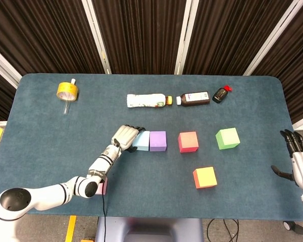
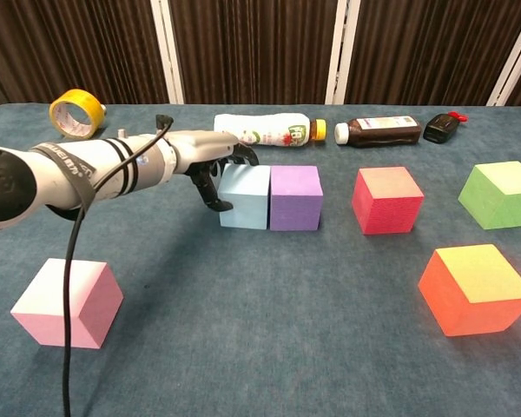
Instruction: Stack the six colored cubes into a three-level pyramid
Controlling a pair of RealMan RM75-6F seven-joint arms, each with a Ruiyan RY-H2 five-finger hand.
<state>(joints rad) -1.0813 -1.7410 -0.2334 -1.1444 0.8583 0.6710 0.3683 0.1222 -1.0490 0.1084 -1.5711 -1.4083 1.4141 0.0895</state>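
My left hand grips the left side of the light blue cube, thumb at its front and fingers over its back edge. That cube stands flush against the purple cube. To the right, spaced apart, sit the red cube and the green cube. The orange cube lies nearer the front. The pink cube sits front left, partly under my left forearm in the head view. My right hand hangs open over the table's right edge.
Along the back lie a yellow tape roll, a white bottle, a dark brown bottle and a small black bottle. A black cable runs along my left forearm.
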